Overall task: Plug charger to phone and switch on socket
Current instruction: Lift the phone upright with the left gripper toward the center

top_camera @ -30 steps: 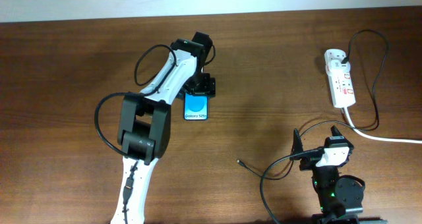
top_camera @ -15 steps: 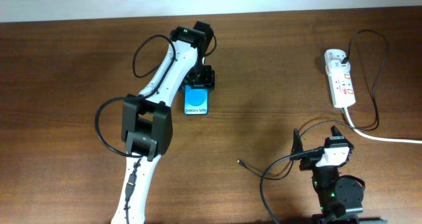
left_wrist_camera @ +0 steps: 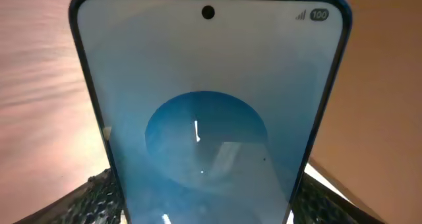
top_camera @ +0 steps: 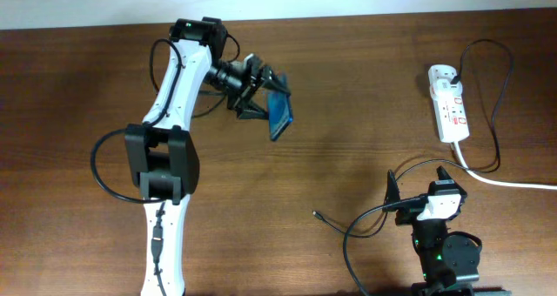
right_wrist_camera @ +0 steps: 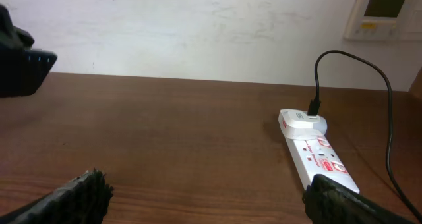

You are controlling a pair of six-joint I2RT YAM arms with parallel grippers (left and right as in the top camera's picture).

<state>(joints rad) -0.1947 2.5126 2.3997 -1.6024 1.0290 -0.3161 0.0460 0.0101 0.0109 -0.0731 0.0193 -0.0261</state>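
The phone [top_camera: 280,115] hangs tilted above the desk [top_camera: 348,87], pinched at its edges by the left claw [top_camera: 264,100], likely to present its port. The charger [top_camera: 316,214] tip lies near the right claw [top_camera: 418,185], which is spread and empty. The socket [top_camera: 449,104] is well apart.

phone [left_wrist_camera: 204,118]: lower end cut off by the bottom edge of the left wrist view; overhead, it is tilted and its screen text is too small to read.
left fingers [left_wrist_camera: 99,197]: only dark textured corners show beside the phone.
tabletop [left_wrist_camera: 39,85]: blurred behind the phone.
charger [top_camera: 317,216]: plug tip too small to make out.
socket [right_wrist_camera: 316,151]: near end hidden behind the right fingers [right_wrist_camera: 356,201]; switch positions unclear.
right fingers: mostly cut off by the frame's bottom edge.
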